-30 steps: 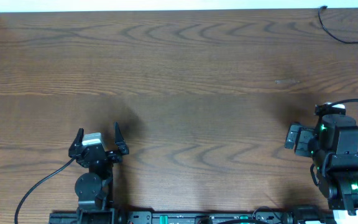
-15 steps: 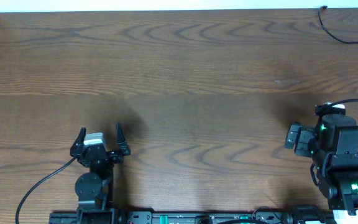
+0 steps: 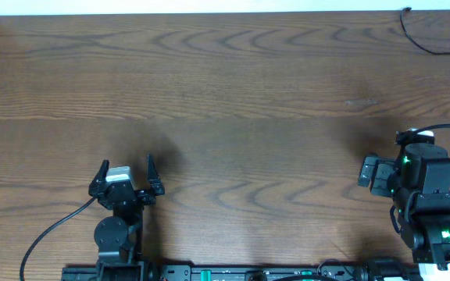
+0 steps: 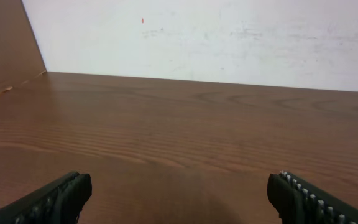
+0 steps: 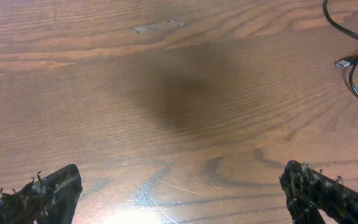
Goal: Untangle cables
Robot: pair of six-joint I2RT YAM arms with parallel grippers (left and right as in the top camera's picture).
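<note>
When you look down from above, the brown wooden surface (image 3: 233, 94) fills most of the picture. The left gripper (image 3: 125, 162) sits at the lower left, and its jaws are spread wide with nothing between them. The right gripper (image 3: 371, 173) is at the right side, and from up here I cannot tell how its jaws stand. One thin black cable (image 3: 428, 48) lies in the upper right corner, well apart from both arms.

From the left wrist, the left gripper (image 4: 179, 193) shows only its two black tips, one at the lower left and one at the lower right. They are far apart and hold nothing. Bare surface (image 4: 179, 124) runs up to a white wall (image 4: 229, 37) at the top.

From the right wrist, the right gripper (image 5: 180, 183) also has its jaws wide open, one tip in each lower corner, with nothing in them. The cables (image 5: 335, 26) curl in the upper right of the frame, lying flat on the surface (image 5: 104, 74). A small silver plug (image 5: 344, 62) rests there among the black loops, well away from the jaws.
</note>
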